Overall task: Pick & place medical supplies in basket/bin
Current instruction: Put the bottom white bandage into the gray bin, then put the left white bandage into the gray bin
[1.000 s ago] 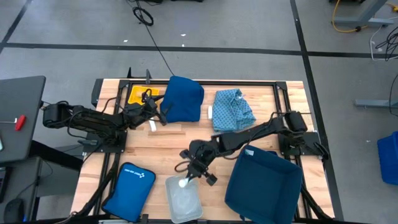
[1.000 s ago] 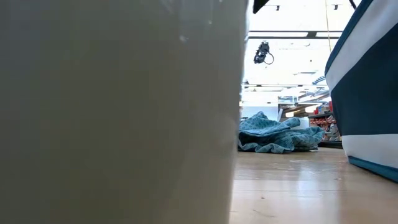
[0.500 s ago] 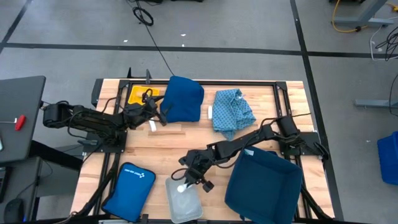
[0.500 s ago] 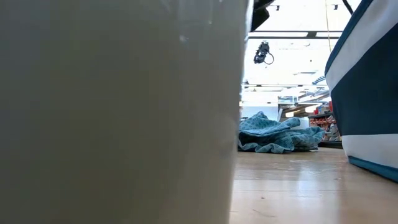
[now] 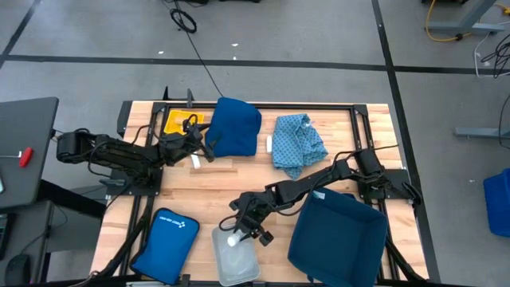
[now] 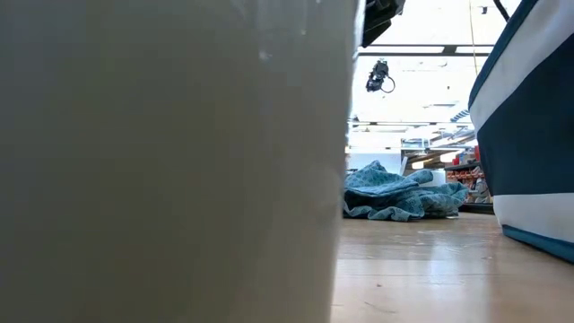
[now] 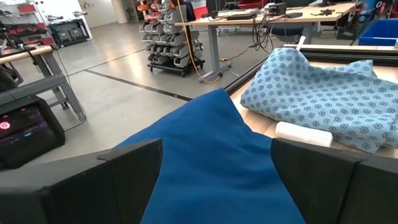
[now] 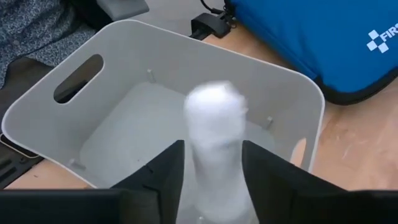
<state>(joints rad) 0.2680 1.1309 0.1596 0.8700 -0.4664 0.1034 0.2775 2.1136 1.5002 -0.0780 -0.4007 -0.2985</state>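
Here, note that the right gripper [image 5: 241, 232] hangs directly over the grey bin [image 8: 292, 93], its fingers parted, with the white roll [image 8: 214, 146] between them, long axis upright, pointing down into the bin. The left gripper [image 5: 199, 143] waits open, well apart.

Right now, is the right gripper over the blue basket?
No, in the high view the right gripper is above the white bin, with a white roll between its fingers; the blue basket stands beside.
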